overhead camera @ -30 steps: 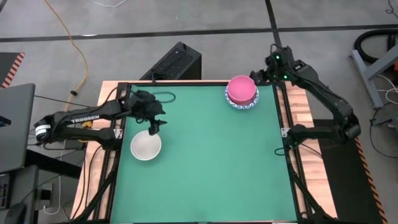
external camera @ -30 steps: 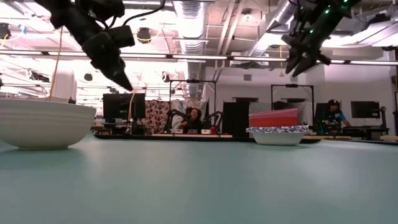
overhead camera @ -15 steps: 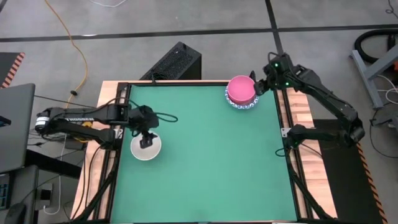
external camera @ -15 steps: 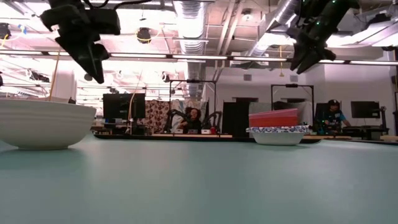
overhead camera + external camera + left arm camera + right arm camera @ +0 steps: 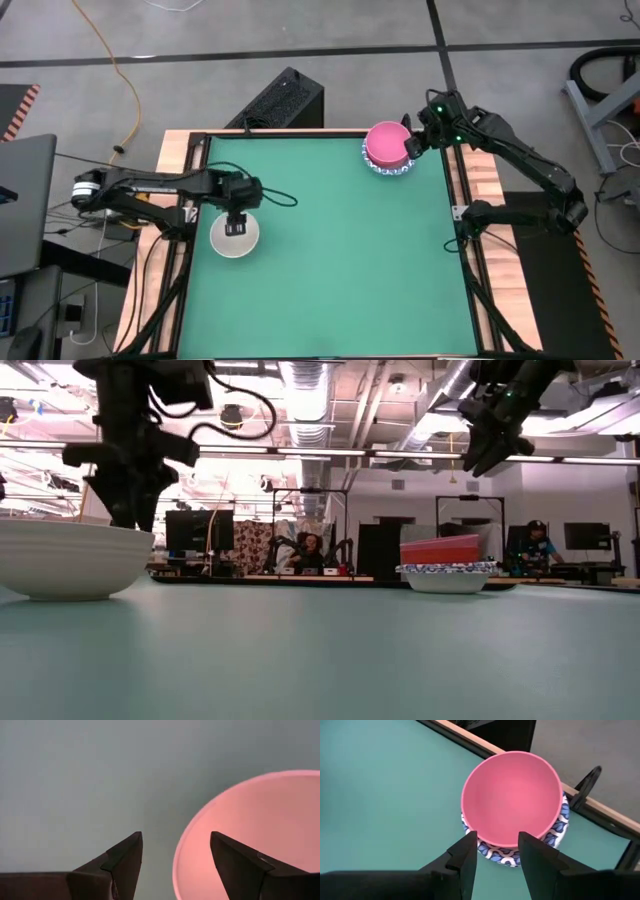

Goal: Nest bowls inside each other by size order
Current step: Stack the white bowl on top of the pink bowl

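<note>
A plain off-white bowl (image 5: 233, 238) stands on its base on the green mat near the left edge; it also shows in the low view (image 5: 70, 558). My left gripper (image 5: 238, 227) is open and points down over it, one finger above the bowl's inside and one outside its rim (image 5: 176, 865). A pink bowl (image 5: 387, 144) sits nested in a white bowl with a blue patterned rim (image 5: 390, 169) at the far right. My right gripper (image 5: 497, 851) is open, up in the air (image 5: 490, 455) beside the pink bowl. No other bowl shows.
The green mat (image 5: 340, 270) is bare across its middle and near side. A black frame and wooden border (image 5: 468, 200) run around it. A black box (image 5: 285, 100) stands beyond the far edge and a laptop (image 5: 25, 200) lies off the left side.
My left gripper has gone toward the table's near edge and down, turning until its open fingers point straight down astride the off-white bowl's rim. My right gripper has shifted a little toward the pink bowl. The bowls have kept still.
</note>
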Robot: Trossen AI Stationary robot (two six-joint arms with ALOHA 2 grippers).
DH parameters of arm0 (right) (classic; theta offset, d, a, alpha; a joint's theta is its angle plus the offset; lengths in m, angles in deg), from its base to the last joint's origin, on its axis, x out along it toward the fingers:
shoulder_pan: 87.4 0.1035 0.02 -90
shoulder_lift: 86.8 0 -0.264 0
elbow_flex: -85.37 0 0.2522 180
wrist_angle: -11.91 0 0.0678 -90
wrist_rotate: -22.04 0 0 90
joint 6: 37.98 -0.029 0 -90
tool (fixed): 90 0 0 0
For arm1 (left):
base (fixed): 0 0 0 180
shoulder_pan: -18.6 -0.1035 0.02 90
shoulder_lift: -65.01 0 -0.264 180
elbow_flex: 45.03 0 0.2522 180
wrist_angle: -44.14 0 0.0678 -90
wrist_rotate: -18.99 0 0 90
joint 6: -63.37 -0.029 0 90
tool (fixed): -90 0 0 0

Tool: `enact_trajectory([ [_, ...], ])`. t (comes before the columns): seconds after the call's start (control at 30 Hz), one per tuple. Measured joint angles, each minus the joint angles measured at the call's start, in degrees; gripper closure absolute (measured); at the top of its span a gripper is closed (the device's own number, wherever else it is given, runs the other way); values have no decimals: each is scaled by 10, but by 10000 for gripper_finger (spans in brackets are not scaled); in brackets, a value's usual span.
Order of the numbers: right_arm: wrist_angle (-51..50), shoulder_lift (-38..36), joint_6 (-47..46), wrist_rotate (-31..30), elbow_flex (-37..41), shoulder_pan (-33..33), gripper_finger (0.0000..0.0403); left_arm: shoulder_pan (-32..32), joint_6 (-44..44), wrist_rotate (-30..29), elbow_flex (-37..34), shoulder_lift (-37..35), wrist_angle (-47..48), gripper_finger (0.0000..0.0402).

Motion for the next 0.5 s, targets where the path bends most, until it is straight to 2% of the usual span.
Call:
enact_trajectory([
  [0.37,-1,0,12,-5,0,0,239,-12,-45,47,0,106,-3,178],
  [0.5,-3,0,12,-5,0,6,239,-28,-47,48,0,145,-4,201],
])
